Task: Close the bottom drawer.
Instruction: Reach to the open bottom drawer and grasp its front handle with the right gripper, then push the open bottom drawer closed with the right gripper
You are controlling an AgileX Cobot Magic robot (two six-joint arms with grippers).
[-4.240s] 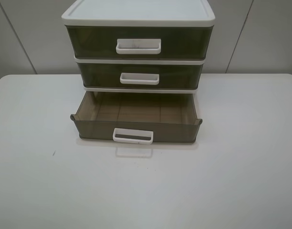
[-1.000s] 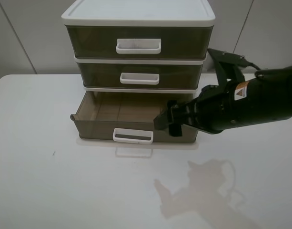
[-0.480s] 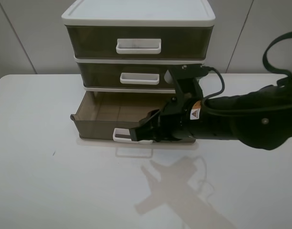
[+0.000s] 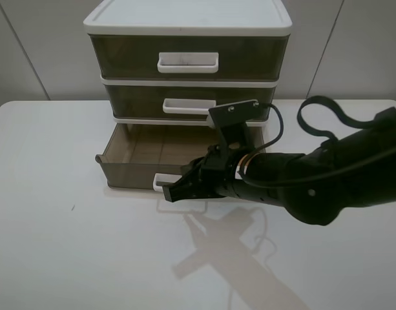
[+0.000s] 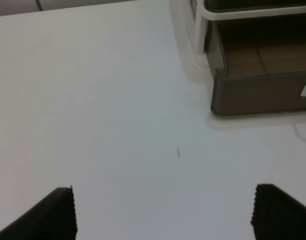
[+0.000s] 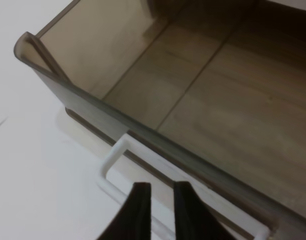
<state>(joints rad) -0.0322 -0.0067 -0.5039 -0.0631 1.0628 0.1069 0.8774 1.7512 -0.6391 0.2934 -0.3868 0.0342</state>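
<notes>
**Bottom drawer [image 4: 128, 174]: open, needs pushing home**

Sits in the lowest tier of the white-framed unit [image 4: 185, 22], pulled well out over the counter [image 4: 62, 252]. Looks empty: only bare ribbed floor in the right wrist view [image 6: 202, 95].

Reading the right claw [image 4: 168, 194] as low in front of the drawer face, at the white loop handle [image 4: 159, 185]. Pinched down to a thin slit [image 6: 160, 200], gripping nothing. Can't tell whether touching the handle [image 6: 110, 165] or just short of it.

Left claw [image 5: 165, 220] spread wide, well off to the side over bare counter, not involved. Only sees the drawer's near corner [image 5: 262, 95].

Handling, as a guess:
- Thin translucent plastic, so light and fairly stiff, with some flex in the front wall.
- Should slide easily, but likely to rack and bind if pushed off-centre.
- No need to grab anything. Push flat on the front panel mid-width, at or just beside the handle, straight toward the unit.
- Avoid loading the loop itself hard; looks like the weakest part.
- Whole unit probably light too, and could scoot back on the smooth counter, so go slow and steady.
</notes>
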